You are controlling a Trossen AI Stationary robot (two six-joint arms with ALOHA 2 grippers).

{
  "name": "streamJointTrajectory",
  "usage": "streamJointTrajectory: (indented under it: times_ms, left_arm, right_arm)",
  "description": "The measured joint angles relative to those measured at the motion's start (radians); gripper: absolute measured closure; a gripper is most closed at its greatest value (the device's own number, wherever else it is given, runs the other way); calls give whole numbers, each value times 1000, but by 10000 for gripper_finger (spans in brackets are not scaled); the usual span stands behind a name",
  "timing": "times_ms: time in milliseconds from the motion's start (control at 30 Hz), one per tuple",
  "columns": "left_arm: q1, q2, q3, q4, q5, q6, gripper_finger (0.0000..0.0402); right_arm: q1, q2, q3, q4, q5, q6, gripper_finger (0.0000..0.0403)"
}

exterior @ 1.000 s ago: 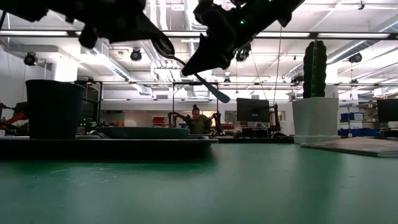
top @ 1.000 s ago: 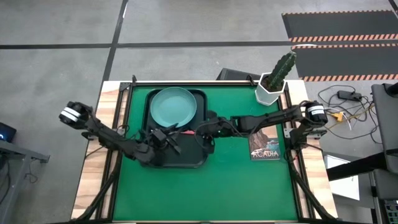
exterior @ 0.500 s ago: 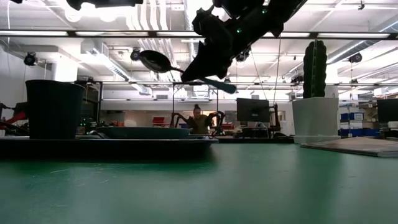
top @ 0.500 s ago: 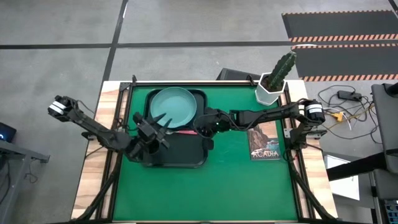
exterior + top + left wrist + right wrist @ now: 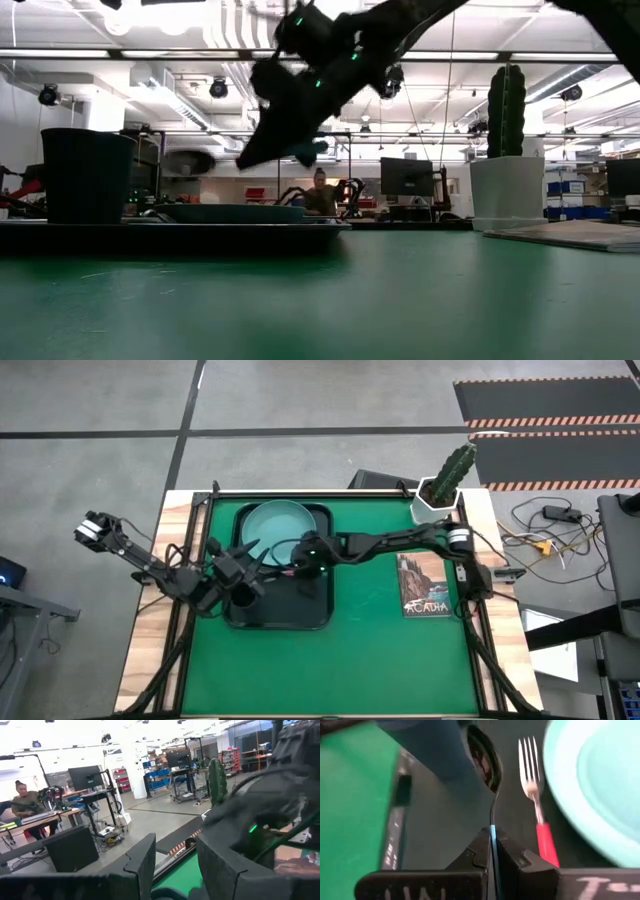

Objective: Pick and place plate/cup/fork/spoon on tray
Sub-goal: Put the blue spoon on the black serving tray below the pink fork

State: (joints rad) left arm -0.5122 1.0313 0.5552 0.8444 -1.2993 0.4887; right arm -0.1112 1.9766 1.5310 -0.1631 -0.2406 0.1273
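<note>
The black tray [image 5: 318, 610] lies on the left part of the green mat. On it rest the teal plate [image 5: 277, 530] at the far end, the dark cup [image 5: 85, 175] standing near the left rim, and the red-handled fork [image 5: 538, 807] lying flat beside the plate. My right gripper [image 5: 298, 560] hovers over the tray's middle, shut on the spoon [image 5: 486, 757], whose bowl points toward the cup. My left gripper [image 5: 175, 865] is raised by the tray's left rim, open, with nothing between its fingers. My right gripper pinches the spoon's thin handle [image 5: 492, 831] between its two fingers, the blue end reaching back between them. The fingers come from the table's right, slanting down, and lie along the spoon. The bowl sticks out ahead of the fingertips, above the tray's floor.
A white pot with a cactus [image 5: 437, 500] stands at the mat's far right corner. A book [image 5: 425, 585] lies to the right of the tray. Bare green mat [image 5: 380, 660] spreads over the near half. A person sits far off in the room behind.
My right gripper has carried the spoon toward the table's left and lower, from the tray's right rim to over its middle, the spoon tipping bowl-down. My left gripper has risen and drawn back toward the left edge, away from the cup, rolling as it went.
</note>
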Motion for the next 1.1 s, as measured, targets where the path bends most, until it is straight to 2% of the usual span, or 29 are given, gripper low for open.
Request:
streamJointTrajectory:
  times_ms: [133,400,733,1100]
  left_arm:
    - [-22,-1,0,-1,-33,24,278]
    - [-29,-1,0,0,-62,25,278]
    - [-31,-1,0,0,-71,26,278]
    - [-32,0,0,-1,-72,26,278]
  right_arm:
    - [-6,75,62,-79,-16,71,394]
    - [-9,137,82,-48,-52,192,394]
    - [13,186,83,95,-50,239,394]
    - [29,193,84,123,-47,240,394]
